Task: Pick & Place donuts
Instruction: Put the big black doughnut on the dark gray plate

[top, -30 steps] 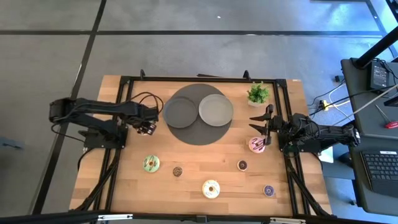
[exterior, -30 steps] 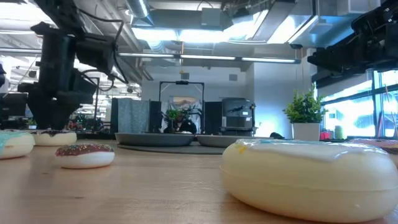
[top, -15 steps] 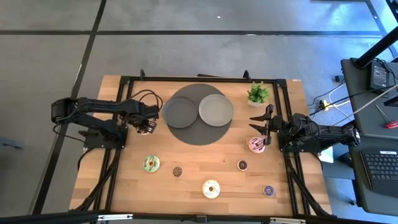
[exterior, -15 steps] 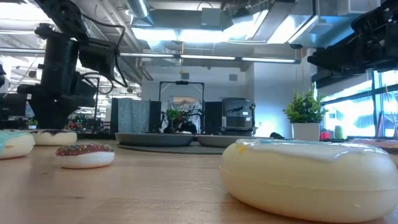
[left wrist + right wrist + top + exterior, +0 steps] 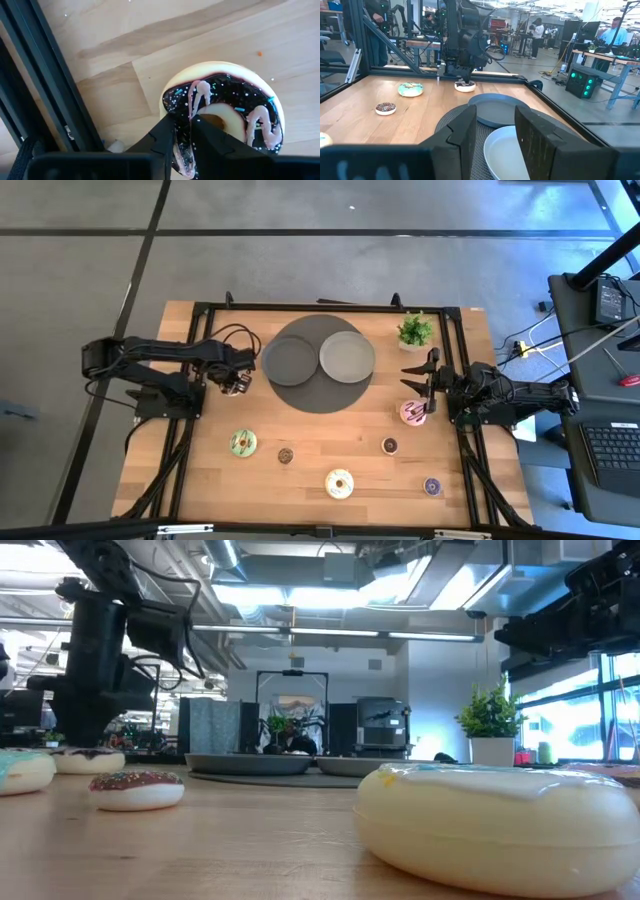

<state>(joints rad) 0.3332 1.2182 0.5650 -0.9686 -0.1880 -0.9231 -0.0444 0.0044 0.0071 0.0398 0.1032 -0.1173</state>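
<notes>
My left gripper (image 5: 238,386) stands over the table's left part, shut on a donut (image 5: 235,105) with dark icing and pink drizzle; the low view shows this donut (image 5: 88,760) lying on the wood. Other donuts lie loose on the table: green (image 5: 243,443), tiny brown (image 5: 285,455), cream-white (image 5: 339,483), a second brown (image 5: 390,445), purple (image 5: 432,486) and pink (image 5: 412,412). My right gripper (image 5: 495,120) waits open at the right edge just beyond the pink donut, with nothing between its fingers. My left gripper pinches the donut's ring on one side (image 5: 182,112), with one finger (image 5: 162,132) outside the rim and the other at the hole's edge. The fingers come from above, pointing down. The donut lies flat on the table.
Two grey plates (image 5: 291,361) (image 5: 347,355) sit on a dark round mat (image 5: 320,395) at the far middle. A small potted plant (image 5: 415,330) stands at the far right. A black frame rail (image 5: 45,85) runs close beside the held donut.
In the low view my left gripper's fingers have drawn together over the dark-iced donut. The donut stays on the table. My right arm has kept still.
</notes>
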